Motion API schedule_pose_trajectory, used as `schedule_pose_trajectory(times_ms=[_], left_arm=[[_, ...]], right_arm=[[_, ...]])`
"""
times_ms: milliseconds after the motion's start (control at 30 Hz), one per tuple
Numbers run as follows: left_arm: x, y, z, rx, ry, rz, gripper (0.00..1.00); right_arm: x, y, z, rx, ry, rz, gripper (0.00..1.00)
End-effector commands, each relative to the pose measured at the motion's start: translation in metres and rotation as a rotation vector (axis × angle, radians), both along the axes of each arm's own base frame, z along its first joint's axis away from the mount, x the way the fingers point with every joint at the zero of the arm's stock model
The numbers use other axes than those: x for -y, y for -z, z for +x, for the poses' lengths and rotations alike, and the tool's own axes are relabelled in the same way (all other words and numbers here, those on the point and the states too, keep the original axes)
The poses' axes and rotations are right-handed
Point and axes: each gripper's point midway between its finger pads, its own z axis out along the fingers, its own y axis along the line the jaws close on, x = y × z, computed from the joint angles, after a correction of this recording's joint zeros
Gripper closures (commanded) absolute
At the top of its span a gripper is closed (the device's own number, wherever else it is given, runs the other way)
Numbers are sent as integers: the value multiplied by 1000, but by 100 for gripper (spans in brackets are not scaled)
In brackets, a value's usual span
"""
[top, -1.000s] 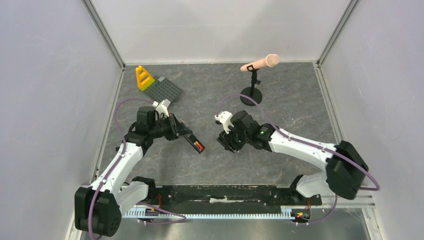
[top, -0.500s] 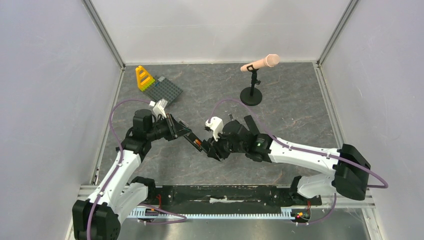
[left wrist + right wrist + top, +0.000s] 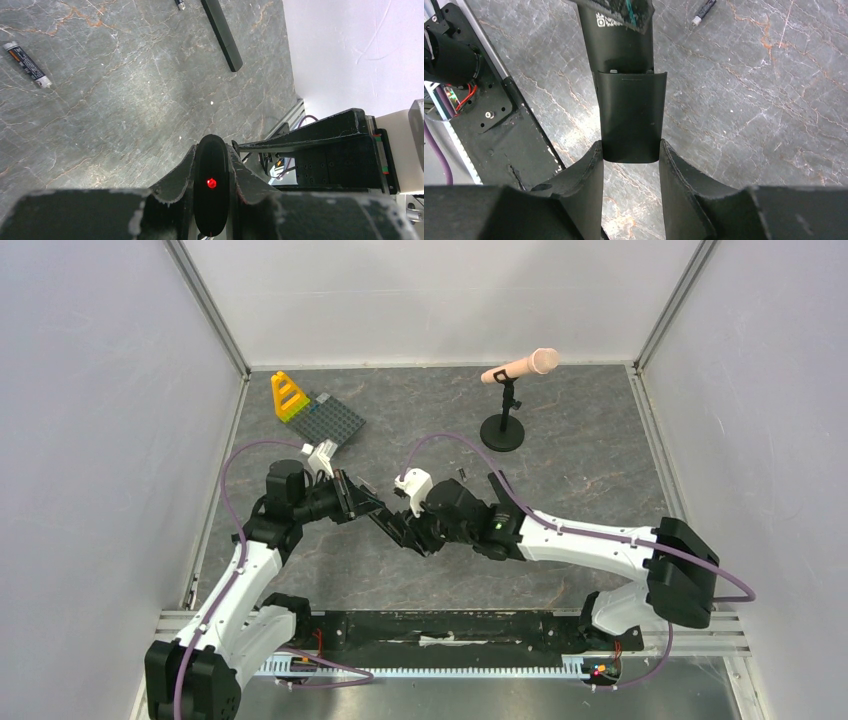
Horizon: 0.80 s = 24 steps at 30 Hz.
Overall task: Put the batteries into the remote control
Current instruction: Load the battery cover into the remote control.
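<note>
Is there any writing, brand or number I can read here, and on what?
Label on remote: white print beside a square code, too blurred to read.
Battery: orange and white print, too small to read.
No other text shows in any view.

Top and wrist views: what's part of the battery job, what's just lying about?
Job:
- remote, in left gripper
- cover, in right gripper
- batteries, loose on the table

Lying about:
- microphone
- brick plate
- yellow brick
- black bar
</note>
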Motion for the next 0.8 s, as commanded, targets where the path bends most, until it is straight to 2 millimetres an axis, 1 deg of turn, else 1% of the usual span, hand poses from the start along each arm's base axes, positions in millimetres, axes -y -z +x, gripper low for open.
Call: schedule_pose_trajectory(times_ms=[0, 167, 433, 767], left_arm=[[3, -12, 1, 51, 29, -24, 98], [2, -9, 1, 35, 19, -19, 98], [1, -10, 3, 33, 9, -13, 98], [3, -9, 0, 24, 29, -24, 98]], right_arm=[[-19, -20, 6, 45, -3, 38, 65], [-22, -14, 3, 46, -8, 5, 64], [-14, -3, 0, 38, 3, -36, 64], [-14, 9, -4, 23, -19, -53, 64]])
